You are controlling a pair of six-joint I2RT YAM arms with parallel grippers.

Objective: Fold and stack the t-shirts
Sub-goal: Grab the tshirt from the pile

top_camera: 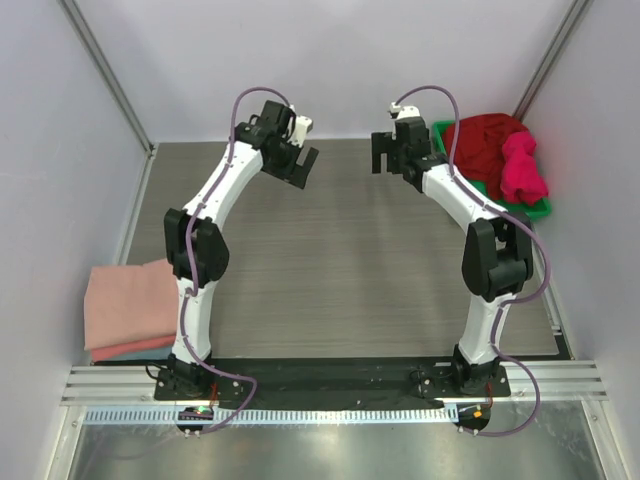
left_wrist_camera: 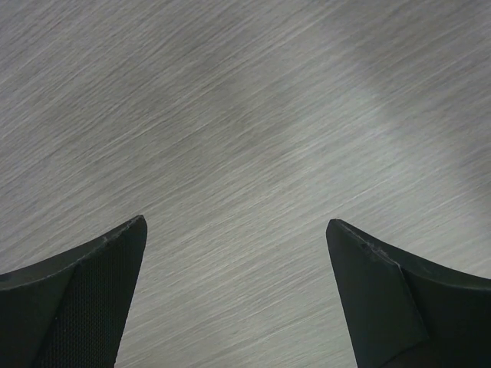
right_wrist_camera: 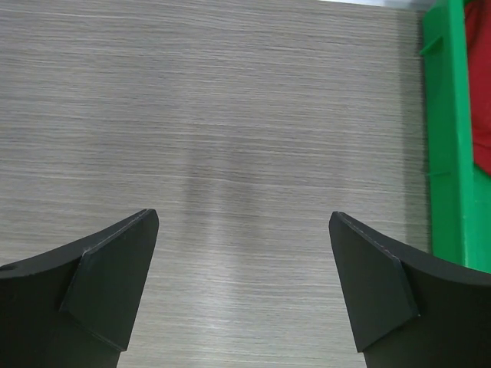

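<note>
A dark crimson t-shirt (top_camera: 484, 140) and a bright pinkish-red t-shirt (top_camera: 522, 168) lie crumpled in the green tray (top_camera: 540, 208) at the far right. Folded salmon-pink t-shirts (top_camera: 127, 305) are stacked at the near left edge of the table. My left gripper (top_camera: 301, 165) is open and empty, raised over the far middle of the table (left_wrist_camera: 245, 153). My right gripper (top_camera: 388, 153) is open and empty, raised just left of the tray. The tray's rim (right_wrist_camera: 443, 138) and a sliver of red cloth (right_wrist_camera: 480, 92) show at the right of the right wrist view.
The grey wood-grain table (top_camera: 340, 260) lies between the arms. Lilac walls enclose it on the left, back and right. A metal rail (top_camera: 330, 385) runs along the near edge by the arm bases.
</note>
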